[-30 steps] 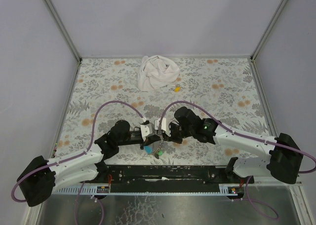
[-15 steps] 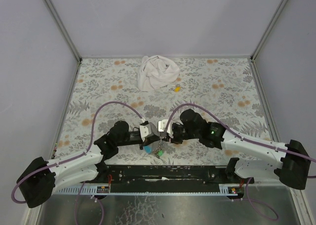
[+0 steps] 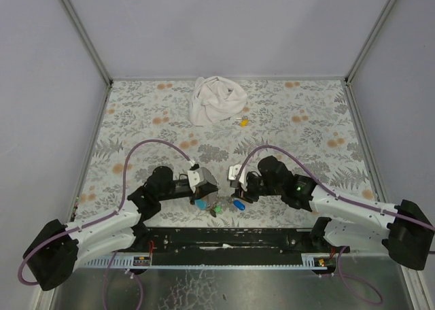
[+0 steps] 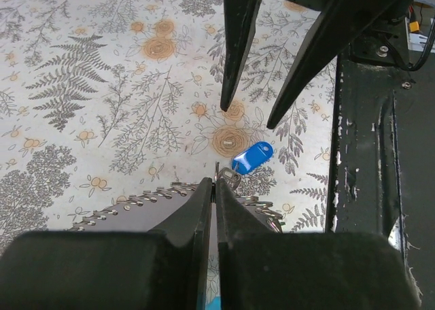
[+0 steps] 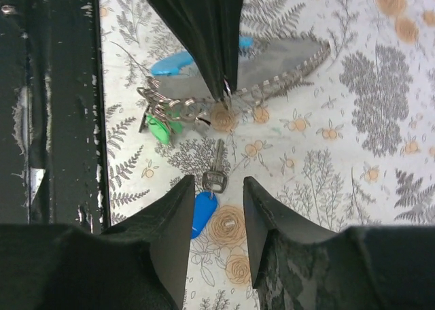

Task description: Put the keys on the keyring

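Note:
My left gripper point(image 4: 214, 184) is shut on the keyring point(image 5: 224, 96), pinching it where the thin metal ring meets the grey strap point(image 5: 279, 65). A green-capped key point(image 5: 160, 128) hangs on the ring beside other metal loops. A silver key point(image 5: 216, 166) with a blue tag point(image 5: 202, 211) lies loose on the flowered table, just below the ring. My right gripper point(image 5: 217, 184) is open over it, one finger on each side of its head, touching nothing. From above, the blue-tagged key point(image 3: 238, 204) lies just by the right gripper's fingers.
A crumpled white cloth point(image 3: 216, 99) lies at the back middle of the table, with a small yellow piece point(image 3: 242, 122) beside it. The black mounting rail point(image 3: 224, 238) runs along the near edge, close to the keys.
My right gripper has opened and let go of the blue-tagged key, which now lies on the table. The right arm has barely moved; the left gripper stays shut on the keyring.

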`<action>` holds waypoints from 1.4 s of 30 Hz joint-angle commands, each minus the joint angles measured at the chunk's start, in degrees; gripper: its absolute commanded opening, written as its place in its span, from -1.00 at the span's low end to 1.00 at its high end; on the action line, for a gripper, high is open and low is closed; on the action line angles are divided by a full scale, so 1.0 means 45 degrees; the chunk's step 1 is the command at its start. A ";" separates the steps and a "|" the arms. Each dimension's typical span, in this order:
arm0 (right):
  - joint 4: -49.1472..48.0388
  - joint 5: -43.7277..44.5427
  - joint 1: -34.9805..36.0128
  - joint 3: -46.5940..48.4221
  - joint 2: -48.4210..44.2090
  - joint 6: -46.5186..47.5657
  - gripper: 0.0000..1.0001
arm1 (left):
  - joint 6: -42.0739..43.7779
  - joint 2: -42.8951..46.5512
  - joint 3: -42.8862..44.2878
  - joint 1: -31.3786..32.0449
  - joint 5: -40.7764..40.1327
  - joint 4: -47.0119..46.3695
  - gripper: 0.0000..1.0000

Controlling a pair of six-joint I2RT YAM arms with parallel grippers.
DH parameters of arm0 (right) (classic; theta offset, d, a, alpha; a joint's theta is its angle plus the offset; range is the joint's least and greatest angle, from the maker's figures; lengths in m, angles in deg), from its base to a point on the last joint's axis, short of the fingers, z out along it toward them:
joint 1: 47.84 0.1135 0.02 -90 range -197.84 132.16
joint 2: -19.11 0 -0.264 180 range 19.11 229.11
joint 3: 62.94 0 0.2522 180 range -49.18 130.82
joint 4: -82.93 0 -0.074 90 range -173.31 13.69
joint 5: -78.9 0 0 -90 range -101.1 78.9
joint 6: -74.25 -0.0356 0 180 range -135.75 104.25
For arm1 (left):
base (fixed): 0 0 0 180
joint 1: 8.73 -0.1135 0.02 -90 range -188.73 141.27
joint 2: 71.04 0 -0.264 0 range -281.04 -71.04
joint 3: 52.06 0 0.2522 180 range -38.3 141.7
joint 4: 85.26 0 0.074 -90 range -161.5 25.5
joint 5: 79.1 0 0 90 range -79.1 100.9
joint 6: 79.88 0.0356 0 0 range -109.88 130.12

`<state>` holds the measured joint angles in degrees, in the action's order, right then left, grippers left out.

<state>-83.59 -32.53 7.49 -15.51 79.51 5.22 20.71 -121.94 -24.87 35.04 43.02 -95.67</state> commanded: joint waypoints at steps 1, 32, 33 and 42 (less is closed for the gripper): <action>-0.0571 0.1330 -0.0273 0.0033 0.0245 -0.2183 -0.16 | -0.0212 0.0394 0.0071 -0.0169 -0.0374 -0.0815 -1.00; -0.4544 0.2271 -0.0360 -0.2546 0.2364 -0.5184 -0.32 | -0.1492 0.0984 0.0059 -0.0215 -0.2620 -0.0054 -1.00; -0.5024 0.2324 -0.0357 -0.2844 0.2284 -0.5204 -0.33 | -0.1472 0.0986 0.0052 -0.0200 -0.2603 -0.0062 -1.00; -0.8931 0.1876 -0.0361 -0.5108 0.2164 -0.4568 -0.42 | -0.1416 0.0863 0.0055 -0.0208 -0.2559 -0.0138 -1.00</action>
<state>-112.46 -22.74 6.31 -36.54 89.68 -17.36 13.76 -117.85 -24.87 34.34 31.46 -93.79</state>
